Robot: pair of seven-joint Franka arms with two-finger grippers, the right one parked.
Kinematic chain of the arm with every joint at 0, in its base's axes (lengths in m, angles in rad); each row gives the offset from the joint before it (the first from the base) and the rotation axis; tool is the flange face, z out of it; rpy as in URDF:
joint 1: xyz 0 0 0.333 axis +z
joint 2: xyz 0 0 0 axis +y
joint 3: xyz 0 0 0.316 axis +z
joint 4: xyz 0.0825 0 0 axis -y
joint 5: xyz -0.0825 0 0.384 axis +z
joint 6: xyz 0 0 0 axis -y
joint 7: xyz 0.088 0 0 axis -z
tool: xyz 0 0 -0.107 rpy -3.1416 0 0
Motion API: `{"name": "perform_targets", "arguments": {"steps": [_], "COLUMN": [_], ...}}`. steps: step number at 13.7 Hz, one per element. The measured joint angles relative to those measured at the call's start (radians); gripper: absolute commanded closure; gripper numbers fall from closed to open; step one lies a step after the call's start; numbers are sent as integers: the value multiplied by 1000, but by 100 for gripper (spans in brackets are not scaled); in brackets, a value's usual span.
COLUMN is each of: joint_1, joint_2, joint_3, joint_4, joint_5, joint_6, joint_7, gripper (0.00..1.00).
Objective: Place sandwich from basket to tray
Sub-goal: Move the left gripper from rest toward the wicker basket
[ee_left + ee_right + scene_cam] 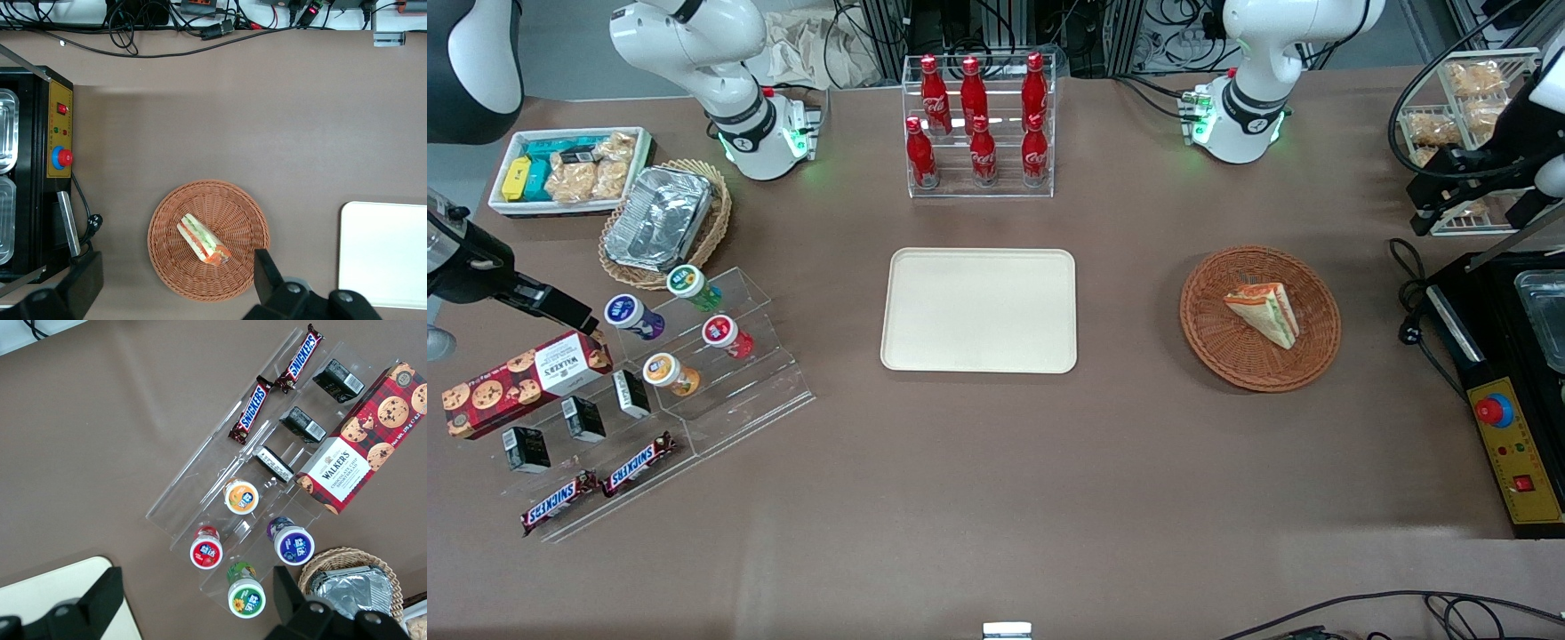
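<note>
The sandwich (1264, 313) (203, 239), a triangular wedge with red and green filling, lies in the round reddish-brown wicker basket (1209, 331) (240, 213). The cream tray (978, 309) (383, 253) lies bare at the table's middle, beside the basket. My left gripper (1449, 191) (175, 280) hangs high above the table at the working arm's end, farther from the front camera than the basket. It is open, its black fingers (263, 273) spread wide with nothing between them and well clear of the sandwich.
A black appliance with a red button (1516, 444) and a cable (1409, 302) sit beside the basket at the working arm's end. A snack rack (1467, 116) stands near the gripper. A cola bottle rack (978, 124) stands farther back than the tray.
</note>
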Motion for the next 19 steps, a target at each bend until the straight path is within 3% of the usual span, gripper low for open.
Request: {"name": "perform_targets", "arguments": {"steps": [19], "joint_1": [0], "joint_2": [-21], "joint_3": [3], "joint_4": [-40], "joint_5": [2], "joint_6": [-156], "joint_7": [-25], "gripper": [0]}}
